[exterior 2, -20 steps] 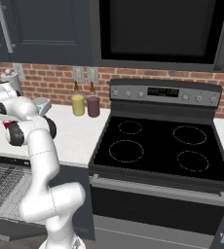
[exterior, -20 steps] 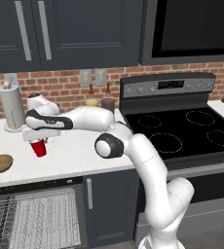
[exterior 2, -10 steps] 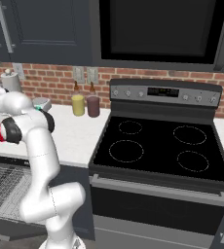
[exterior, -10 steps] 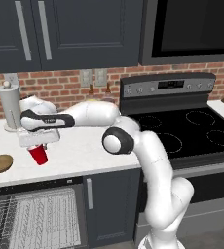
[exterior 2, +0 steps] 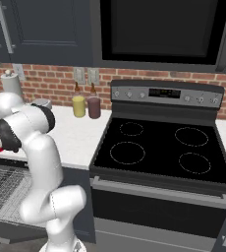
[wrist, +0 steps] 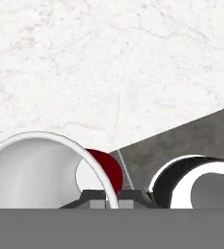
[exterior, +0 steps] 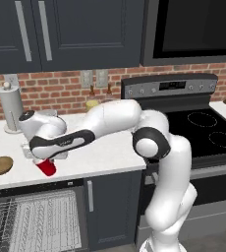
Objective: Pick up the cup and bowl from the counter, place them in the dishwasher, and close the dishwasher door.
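Cup (exterior: 47,168), red with a white rim and inside, is held by its rim in the closed gripper (exterior: 40,160), above the front edge of the counter (exterior: 100,150). In the hand view, the cup's rim (wrist: 60,160) is seen pinched between the two dark fingertips (wrist: 95,198). The bowl (exterior: 0,165) is seen resting on the counter to the left, apart from the cup. Below the counter edge, the white wire rack (exterior: 36,216) of the open dishwasher (exterior: 34,189) is visible.
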Robot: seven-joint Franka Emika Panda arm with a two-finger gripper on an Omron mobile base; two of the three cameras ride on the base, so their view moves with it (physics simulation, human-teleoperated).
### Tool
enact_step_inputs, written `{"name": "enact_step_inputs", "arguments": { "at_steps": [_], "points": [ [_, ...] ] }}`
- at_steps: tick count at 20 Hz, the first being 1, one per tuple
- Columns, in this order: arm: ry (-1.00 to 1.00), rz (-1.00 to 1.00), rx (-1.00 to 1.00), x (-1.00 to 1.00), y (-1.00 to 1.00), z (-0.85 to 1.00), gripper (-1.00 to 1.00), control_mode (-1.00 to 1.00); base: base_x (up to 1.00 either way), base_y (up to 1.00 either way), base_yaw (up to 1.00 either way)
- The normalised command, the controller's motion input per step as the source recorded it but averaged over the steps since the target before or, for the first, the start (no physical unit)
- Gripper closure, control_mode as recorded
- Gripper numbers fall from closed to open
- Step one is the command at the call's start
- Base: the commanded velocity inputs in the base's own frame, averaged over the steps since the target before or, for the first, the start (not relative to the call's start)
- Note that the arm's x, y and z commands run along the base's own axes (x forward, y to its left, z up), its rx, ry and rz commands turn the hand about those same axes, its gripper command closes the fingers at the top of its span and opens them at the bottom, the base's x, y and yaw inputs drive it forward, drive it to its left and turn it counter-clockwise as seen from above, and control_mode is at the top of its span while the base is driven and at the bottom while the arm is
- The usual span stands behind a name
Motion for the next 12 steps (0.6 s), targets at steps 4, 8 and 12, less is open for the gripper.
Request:
{"name": "enact_step_inputs", "arguments": {
  "at_steps": [4, 8, 12],
  "points": [
    [-0.26, -0.21, 0.0, -1.0, 0.0, 0.14, 1.0, -1.0, 0.0, 0.0, 0.0],
    [-0.24, -0.06, 0.0, -1.0, 0.0, 0.01, 1.0, -1.0, 0.0, 0.0, 0.0],
    [-0.16, 0.0, 0.0, -0.82, 0.01, 0.01, 1.0, -1.0, 0.0, 0.0, 0.0]
  ]
}}
